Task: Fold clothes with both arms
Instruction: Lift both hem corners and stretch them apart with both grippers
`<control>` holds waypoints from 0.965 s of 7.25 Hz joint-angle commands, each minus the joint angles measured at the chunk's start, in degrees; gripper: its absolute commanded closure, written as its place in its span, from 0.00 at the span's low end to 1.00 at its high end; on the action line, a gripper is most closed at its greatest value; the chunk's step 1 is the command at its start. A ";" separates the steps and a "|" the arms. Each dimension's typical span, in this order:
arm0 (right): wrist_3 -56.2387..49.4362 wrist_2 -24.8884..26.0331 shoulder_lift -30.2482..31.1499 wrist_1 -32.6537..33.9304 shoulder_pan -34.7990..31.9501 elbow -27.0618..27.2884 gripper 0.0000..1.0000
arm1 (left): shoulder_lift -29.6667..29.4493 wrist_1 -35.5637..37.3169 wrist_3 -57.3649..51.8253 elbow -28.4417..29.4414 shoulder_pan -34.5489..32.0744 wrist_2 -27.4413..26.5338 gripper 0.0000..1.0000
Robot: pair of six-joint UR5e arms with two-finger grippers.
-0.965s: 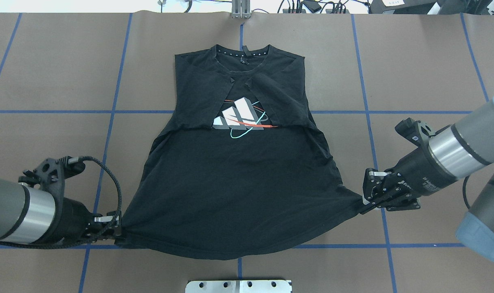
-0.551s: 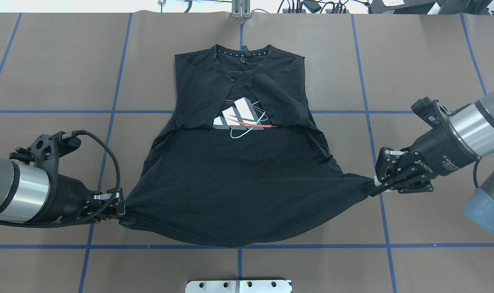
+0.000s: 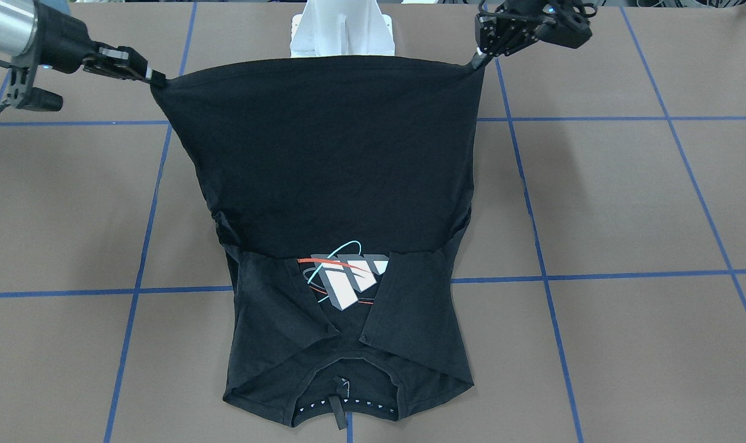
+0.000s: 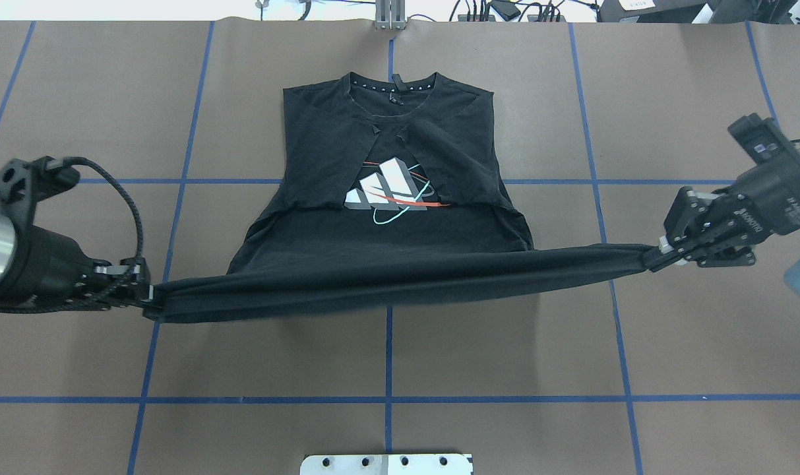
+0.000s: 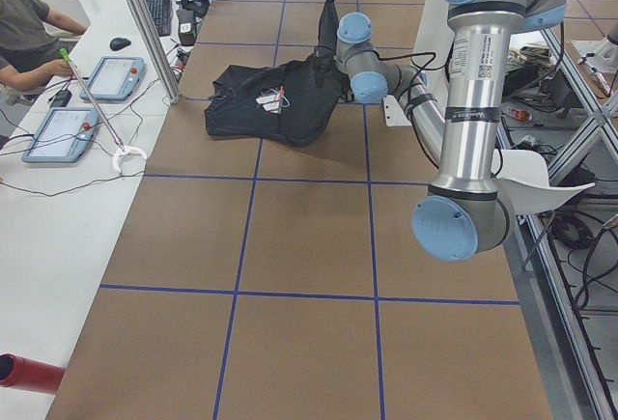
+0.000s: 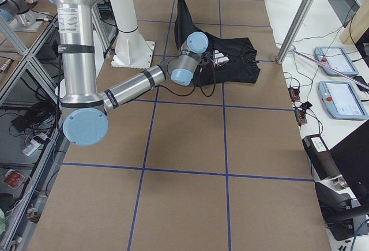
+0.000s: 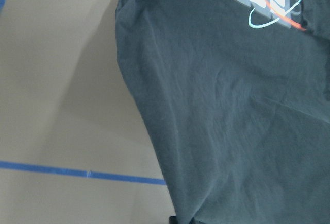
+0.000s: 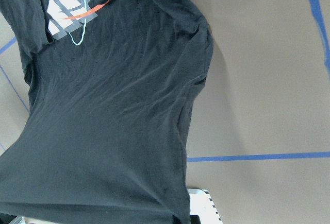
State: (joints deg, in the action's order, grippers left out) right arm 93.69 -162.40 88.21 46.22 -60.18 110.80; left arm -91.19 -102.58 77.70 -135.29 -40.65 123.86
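Out in the middle of the table (image 4: 83, 99), black T-shirt (image 4: 320, 138), collar end lying flat, sleeves folded in, print (image 4: 390, 191) showing, left gripper (image 4: 146, 302) and right gripper (image 4: 657, 256) both clamped tight on the hem (image 4: 400, 277) corners, hem held up and stretched taut between them

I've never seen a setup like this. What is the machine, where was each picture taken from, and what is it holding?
It is a robot: a grey-and-silver jointed left arm and a matching right arm at a brown table with blue tape lines. One camera looks down from behind the robot, one faces it, two stand at the table's ends, and one rides on each wrist. A black short-sleeved T-shirt lies with its sleeves folded in beside its print. The left gripper and right gripper each pinch a hem corner, holding the hem stretched above the table.
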 commanded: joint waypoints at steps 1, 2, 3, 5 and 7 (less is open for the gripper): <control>0.09 -5.72 0.56 -11.55 -5.63 -9.17 1.00 | 3.99 0.72 -8.34 0.03 -4.34 0.76 1.00; 0.09 -5.91 0.30 -11.50 -6.26 -9.20 1.00 | 3.39 0.72 -8.36 -0.06 -4.78 3.55 1.00; 0.44 -5.91 -0.23 -11.41 -6.27 -9.11 1.00 | 2.34 0.63 -7.75 -0.23 -4.96 6.71 1.00; 0.88 -5.74 -2.07 -10.89 -6.18 -9.20 1.00 | -2.05 0.80 -4.68 0.55 -4.88 7.62 1.00; 0.97 -5.30 -5.92 -6.35 -6.27 -9.38 1.00 | -5.39 0.80 -4.58 2.74 -6.36 7.89 1.00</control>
State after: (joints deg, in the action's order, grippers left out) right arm 94.59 -167.97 84.79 36.91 -66.39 101.53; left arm -94.29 -101.79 72.82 -134.02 -45.96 131.53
